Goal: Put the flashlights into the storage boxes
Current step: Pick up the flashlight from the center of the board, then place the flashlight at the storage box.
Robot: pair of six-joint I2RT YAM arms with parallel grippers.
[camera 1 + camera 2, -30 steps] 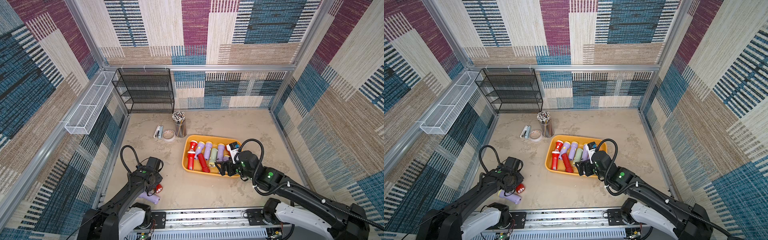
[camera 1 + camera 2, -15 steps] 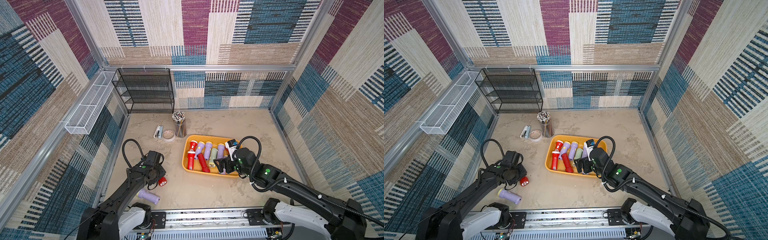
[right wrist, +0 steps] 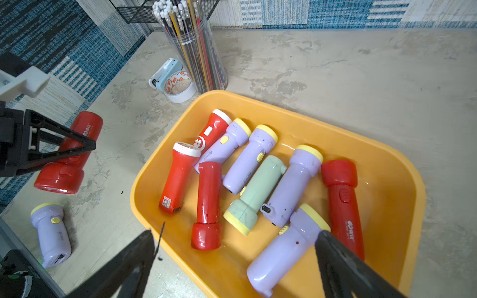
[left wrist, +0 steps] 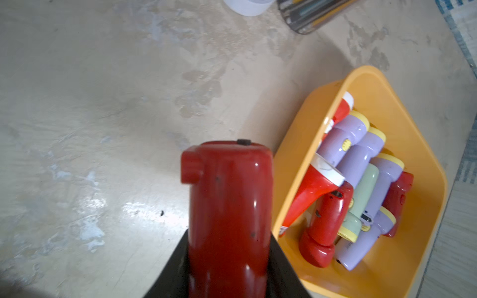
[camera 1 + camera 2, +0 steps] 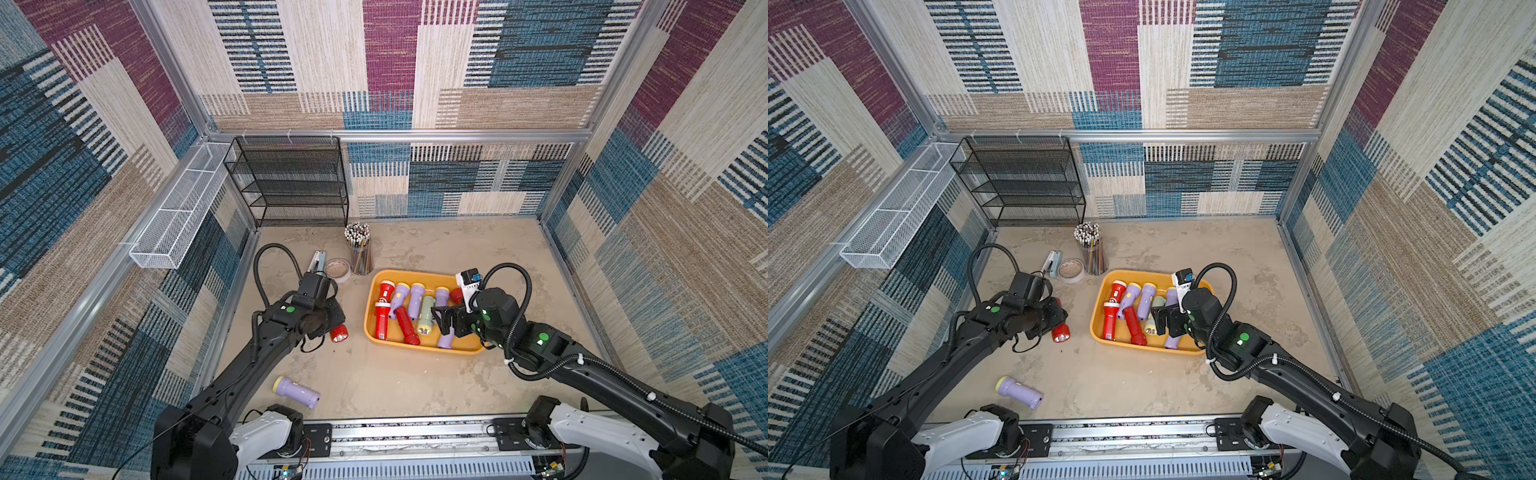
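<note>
Left fingers clamp a glossy, cylindrical red plastic flashlight.

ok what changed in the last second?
Left hand, already shut on the red flashlight, carried it across the table toward the yellow-orange tray; nothing newly grasped or released. Unchanged: the lavender flashlight lies on the table, and the right hand stays open over the tray.
</note>
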